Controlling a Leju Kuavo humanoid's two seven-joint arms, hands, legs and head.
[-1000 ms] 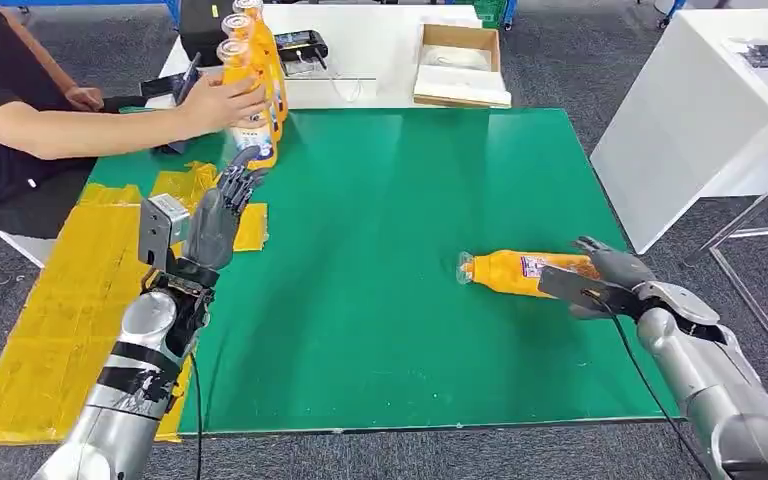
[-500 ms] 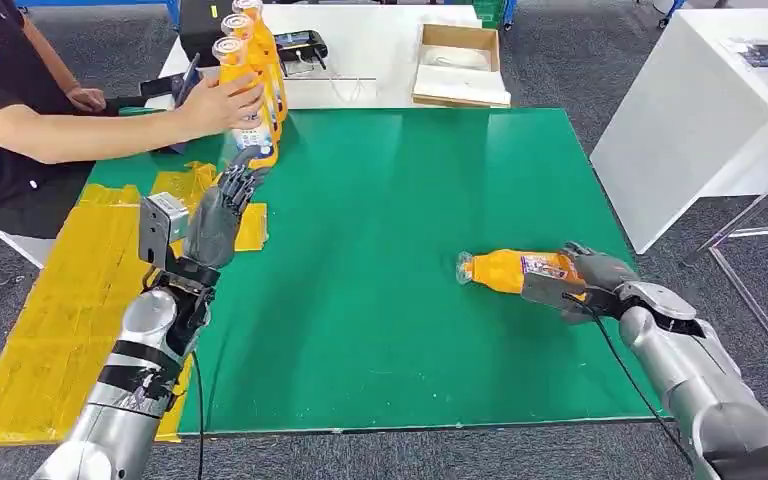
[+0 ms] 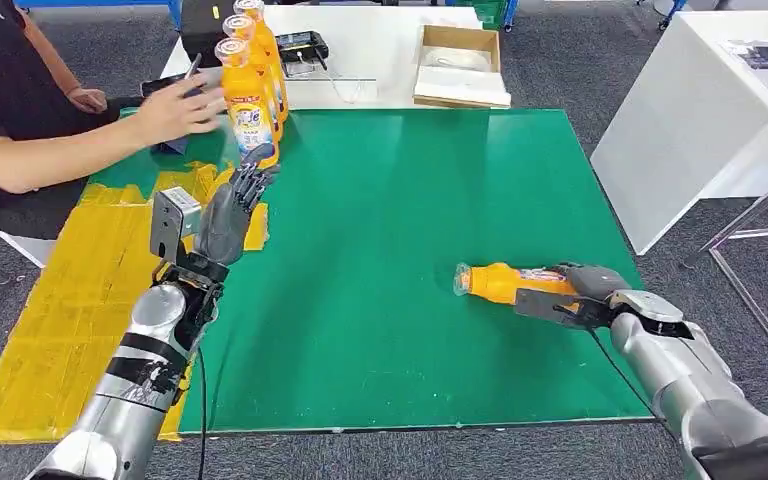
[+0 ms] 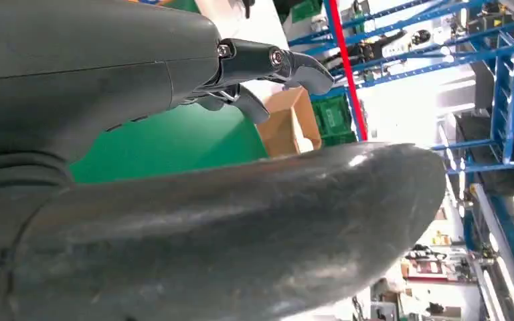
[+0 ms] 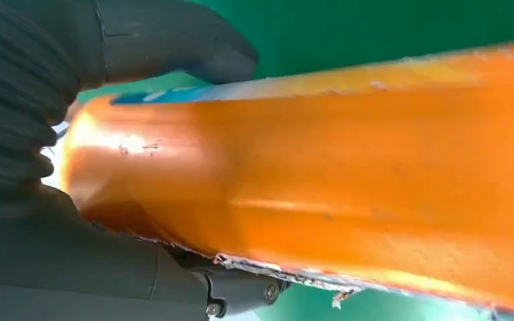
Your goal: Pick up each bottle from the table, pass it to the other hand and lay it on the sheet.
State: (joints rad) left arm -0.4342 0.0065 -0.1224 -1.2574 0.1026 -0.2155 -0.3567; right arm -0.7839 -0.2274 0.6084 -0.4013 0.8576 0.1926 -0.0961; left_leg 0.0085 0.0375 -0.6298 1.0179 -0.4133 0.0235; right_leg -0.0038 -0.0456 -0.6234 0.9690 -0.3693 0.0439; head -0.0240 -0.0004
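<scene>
Right hand had closed round the base end of the lying orange bottle on the green table; a second earlier its fingers only reached for it. Grasp looked secured, so lift and handover should come next. Left hand stayed raised, fingers apart, holding nothing. Further back, the person's hand had let go of the standing bottles.
</scene>
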